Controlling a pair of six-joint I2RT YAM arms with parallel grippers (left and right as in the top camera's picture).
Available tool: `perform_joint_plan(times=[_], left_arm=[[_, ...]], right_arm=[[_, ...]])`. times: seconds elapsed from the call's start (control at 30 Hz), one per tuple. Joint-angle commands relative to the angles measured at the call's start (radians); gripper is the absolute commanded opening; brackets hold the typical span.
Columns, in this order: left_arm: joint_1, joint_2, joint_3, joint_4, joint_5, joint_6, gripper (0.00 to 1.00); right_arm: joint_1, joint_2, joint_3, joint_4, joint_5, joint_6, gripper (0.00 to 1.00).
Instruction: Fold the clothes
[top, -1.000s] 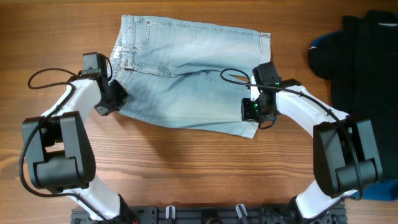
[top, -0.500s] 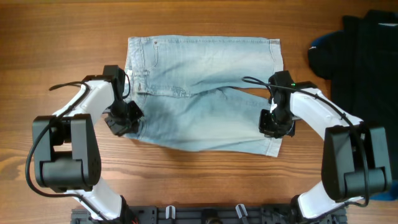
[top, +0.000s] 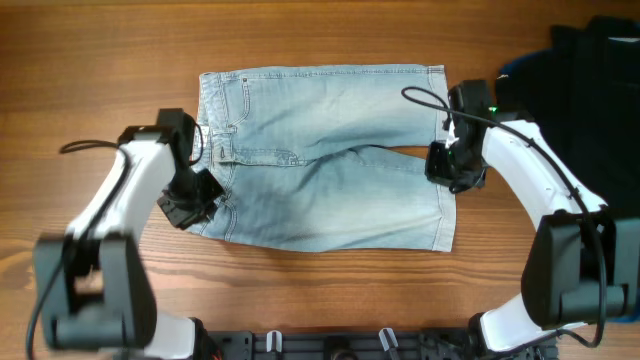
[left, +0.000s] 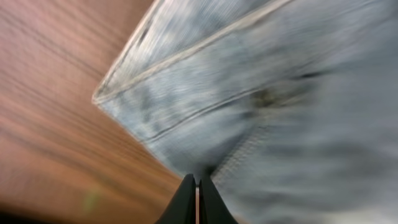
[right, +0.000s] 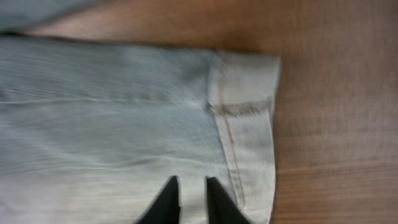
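Status: denim shorts (top: 320, 160) lie flat and spread mid-worktop (top: 320, 40), waistband to robot's left, leg hems to the right. Both legs side by side, a few wrinkles near the crotch. No fold in yet, so I'd call this prep only: flattening looks about done, all the folding is left.

Left pincer (left: 197, 190): jaws fully together, tip at the lower waistband corner. Wrist view is blurred, so can't tell if any cloth is nipped.

Right pincer (right: 189, 193): jaws a crack apart, over the hem end of the lower leg, near the gap between the legs. Denim shows flat through the gap and nothing is clamped.

Counts:
- shorts: 1 pair, 2 legs visible
- arms: 2, 1 pincer each
- dark garments (top: 590, 90): 1 pile at far right edge with a bit of blue trim, well apart from the shorts. No. of pieces unclear. Not part of the job.
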Motion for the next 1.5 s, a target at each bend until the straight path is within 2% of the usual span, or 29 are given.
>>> perform_joint_plan(times=[0.0, 0.07, 0.13, 0.17, 0.23, 0.37, 0.47, 0.6, 0.77, 0.93, 1.1, 1.17, 1.2, 1.23, 1.27, 1.3, 1.37, 1.4, 1.47], left_arm=[[-0.001, -0.203, 0.014, 0.17, -0.02, 0.061, 0.04], [-0.001, -0.222, 0.014, 0.349, -0.019, 0.061, 0.04], [-0.001, -0.193, 0.014, 0.442, -0.014, 0.094, 0.04], [-0.002, -0.162, 0.014, 0.488, -0.006, 0.114, 0.04], [-0.007, -0.085, 0.014, 0.566, 0.037, 0.164, 0.04], [-0.012, 0.049, 0.014, 0.706, 0.045, 0.169, 0.04], [-0.014, 0.148, 0.014, 0.79, 0.104, 0.169, 0.04], [-0.019, 0.22, 0.014, 0.864, 0.112, 0.196, 0.04], [-0.019, 0.228, 0.014, 0.878, 0.104, 0.215, 0.04], [-0.019, 0.245, 0.014, 0.896, 0.063, 0.235, 0.04], [-0.018, 0.261, 0.014, 0.945, 0.063, 0.24, 0.04], [-0.018, 0.24, 0.014, 0.994, 0.063, 0.24, 0.04], [-0.018, 0.204, 0.014, 1.011, 0.063, 0.24, 0.04], [-0.018, 0.16, 0.016, 1.009, 0.063, 0.24, 0.04], [-0.018, 0.099, 0.021, 0.981, 0.063, 0.24, 0.04], [-0.018, 0.047, 0.021, 0.947, 0.063, 0.24, 0.09], [-0.016, -0.1, 0.021, 0.813, 0.063, 0.238, 0.3], [-0.016, -0.191, 0.021, 0.728, 0.063, 0.216, 0.47], [-0.017, -0.313, 0.021, 0.564, 0.063, 0.096, 0.57]], right_arm=[[-0.005, -0.025, 0.064, 0.08, -0.047, -0.117, 0.25], [-0.005, -0.024, 0.064, 0.201, -0.016, -0.14, 0.2], [-0.005, -0.024, 0.064, 0.275, 0.008, -0.154, 0.13], [-0.005, -0.024, 0.063, 0.311, 0.028, -0.153, 0.05], [-0.005, -0.024, 0.06, 0.37, 0.081, -0.154, 0.04], [-0.005, -0.004, 0.059, 0.463, 0.156, -0.153, 0.04], [-0.005, 0.074, 0.059, 0.481, 0.164, -0.153, 0.04], [-0.005, 0.192, 0.059, 0.528, 0.221, -0.153, 0.04], [-0.005, 0.327, 0.059, 0.499, 0.25, -0.131, 0.04], [-0.011, 0.326, 0.059, 0.311, 0.258, -0.047, 0.04], [-0.018, 0.318, 0.062, 0.354, 0.248, -0.049, 0.04], [-0.018, 0.295, 0.088, 0.374, 0.249, -0.106, 0.04], [-0.018, 0.261, 0.141, 0.337, 0.247, -0.151, 0.06], [-0.018, 0.226, 0.178, 0.293, 0.237, -0.145, 0.16], [-0.018, 0.191, 0.196, 0.258, 0.212, -0.14, 0.21], [-0.018, 0.157, 0.204, 0.228, 0.185, -0.133, 0.26], [-0.018, 0.047, 0.204, 0.113, 0.129, -0.096, 0.39], [-0.018, -0.002, 0.204, 0.046, 0.091, -0.041, 0.44], [-0.018, -0.065, 0.204, -0.067, -0.006, -0.01, 0.42]])
